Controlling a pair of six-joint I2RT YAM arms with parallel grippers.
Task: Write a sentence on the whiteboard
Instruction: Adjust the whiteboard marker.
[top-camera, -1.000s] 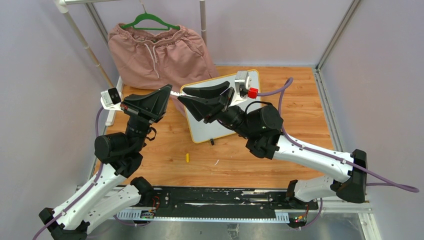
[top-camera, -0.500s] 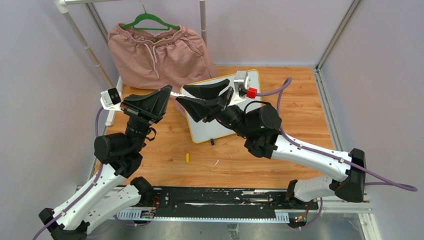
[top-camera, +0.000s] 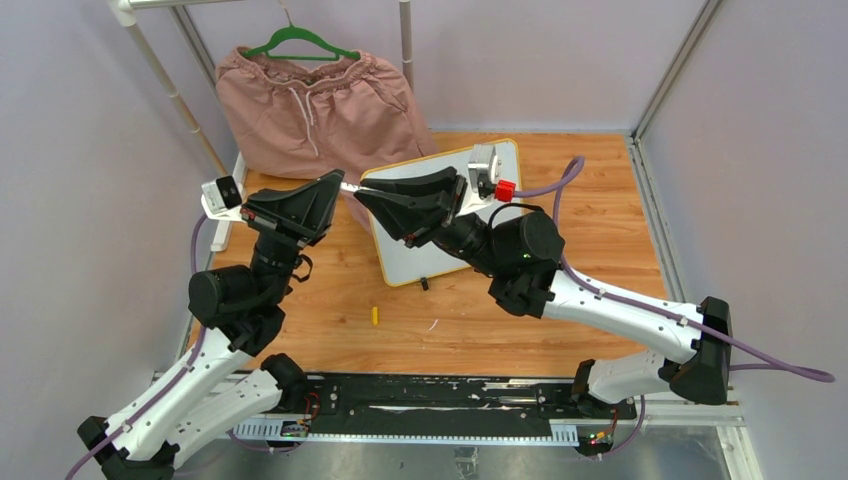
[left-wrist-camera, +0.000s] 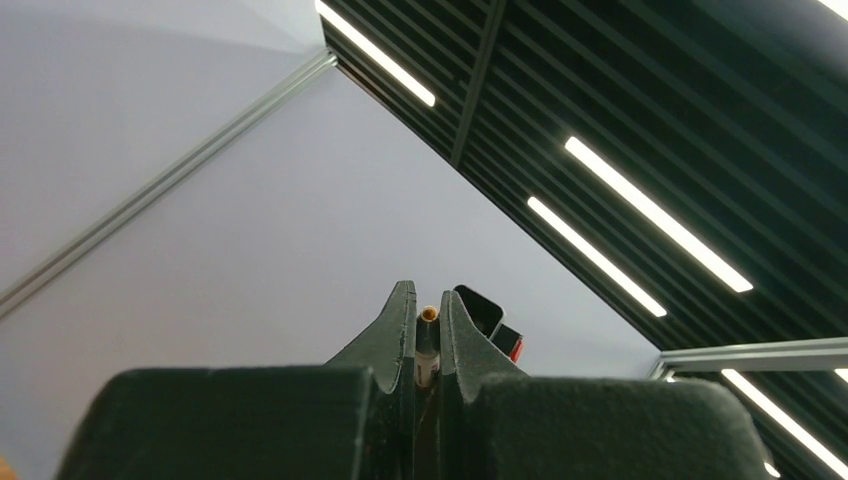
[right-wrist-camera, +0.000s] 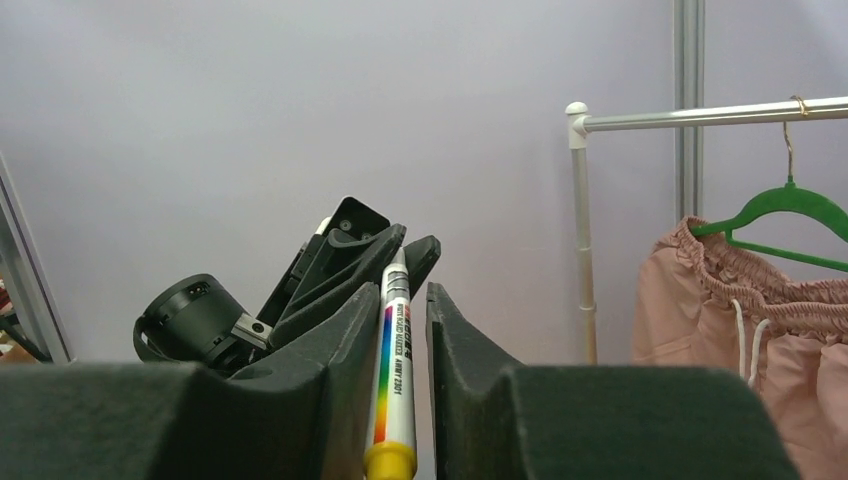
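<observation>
Left fingers (left-wrist-camera: 395, 330) clenched on the white, rainbow-striped marker (right-wrist-camera: 398, 370). Right fingers (right-wrist-camera: 460, 350) flank the same barrel; we cannot tell whether they grip it. Beyond, the white, yellow-framed whiteboard (top-camera: 402, 258) lies on the wooden bench (top-camera: 600, 200), its face mostly hidden under the right arm (top-camera: 600, 300).

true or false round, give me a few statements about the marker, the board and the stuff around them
1. The left gripper is shut on the marker. True.
2. The whiteboard has a blue frame. False: its frame is yellow-orange.
3. A small yellow object lies on the table, nearer the arm bases than the whiteboard. True.
4. The pink shorts hang on a red hanger. False: the hanger is green.
5. The marker lies on the whiteboard. False: it is held up in the air, its other end between the fingers of the right gripper.
</observation>
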